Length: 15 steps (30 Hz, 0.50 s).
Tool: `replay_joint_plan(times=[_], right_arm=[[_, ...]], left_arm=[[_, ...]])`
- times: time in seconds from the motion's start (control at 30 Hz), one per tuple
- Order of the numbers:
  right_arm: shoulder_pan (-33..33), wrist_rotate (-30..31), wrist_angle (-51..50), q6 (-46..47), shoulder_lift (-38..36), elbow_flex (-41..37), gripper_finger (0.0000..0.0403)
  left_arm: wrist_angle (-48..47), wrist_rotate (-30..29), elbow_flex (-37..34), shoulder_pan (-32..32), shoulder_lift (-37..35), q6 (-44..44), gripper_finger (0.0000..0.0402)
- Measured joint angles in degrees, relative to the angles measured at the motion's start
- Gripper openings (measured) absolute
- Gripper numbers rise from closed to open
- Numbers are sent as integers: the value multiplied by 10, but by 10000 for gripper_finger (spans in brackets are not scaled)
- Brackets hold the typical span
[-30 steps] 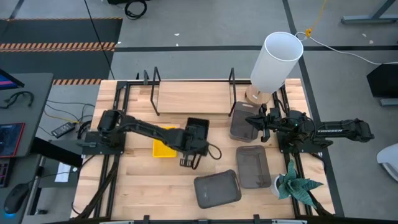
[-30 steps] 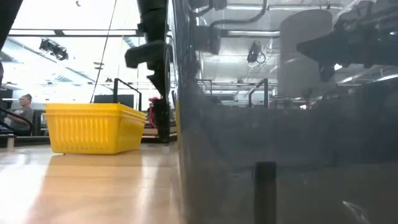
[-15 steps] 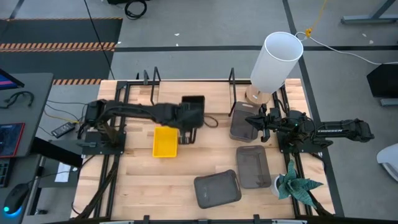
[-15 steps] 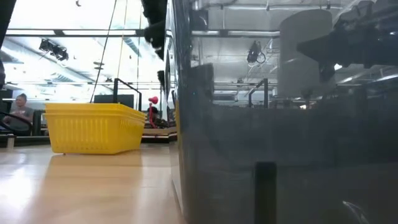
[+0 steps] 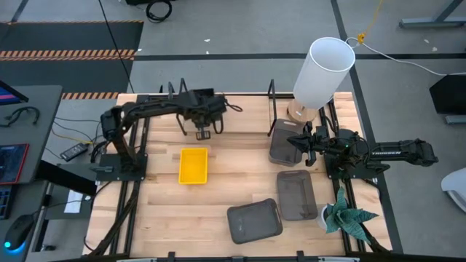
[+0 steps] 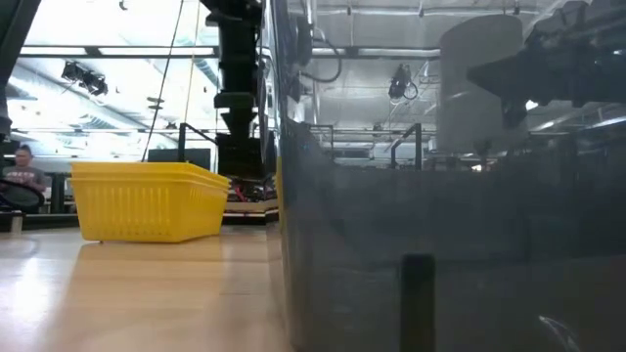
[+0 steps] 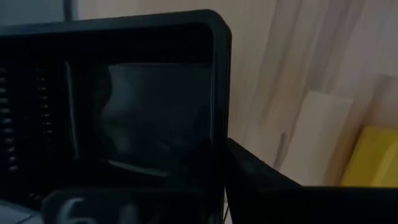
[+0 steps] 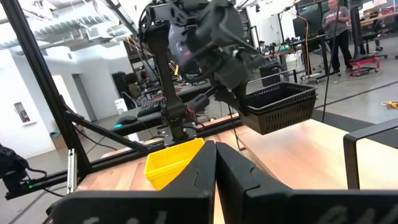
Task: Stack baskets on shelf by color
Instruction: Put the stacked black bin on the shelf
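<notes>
Black mesh basket (image 8: 278, 107) hangs pinched in the left tool (image 5: 204, 131), carried in the air over the far part of the shelf (image 5: 233, 116), just beside the upright divider bracket (image 5: 181, 105). In the left wrist view the basket's rim and floor fill the frame right ahead of the tool, so the grip sits on one side wall.

The step in hand looks like setting this basket down in its bay. To do it well, level the basket before lowering, since in the right wrist view it hangs a little tilted from that one-sided pinch. Bring it down clear of the bracket beside the tool, and spread the fingers only once the floor rests on the board.

One yellow basket (image 5: 193, 166) lies on the bench nearer the robot than the left tool, well apart from it.

The right tool (image 5: 297, 141) is pressed together on nothing, in the air above a grey basket (image 5: 282, 148); two more grey baskets (image 5: 296, 194) lie behind it on the bench.
</notes>
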Motion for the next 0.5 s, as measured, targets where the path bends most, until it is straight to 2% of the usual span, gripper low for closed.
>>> replay_joint_plan(times=[0.17, 0.3, 0.5], right_arm=[[0, 0, 0, 0, 0, 0, 14], [0, 0, 0, 0, 0, 0, 14], [0, 0, 0, 0, 0, 0, 14]], left_arm=[[-32, 18, 0, 21, 0, 16, 33], [-45, 22, 0, 21, 0, 26, 45], [-72, 58, 0, 21, 0, 29, 48]])
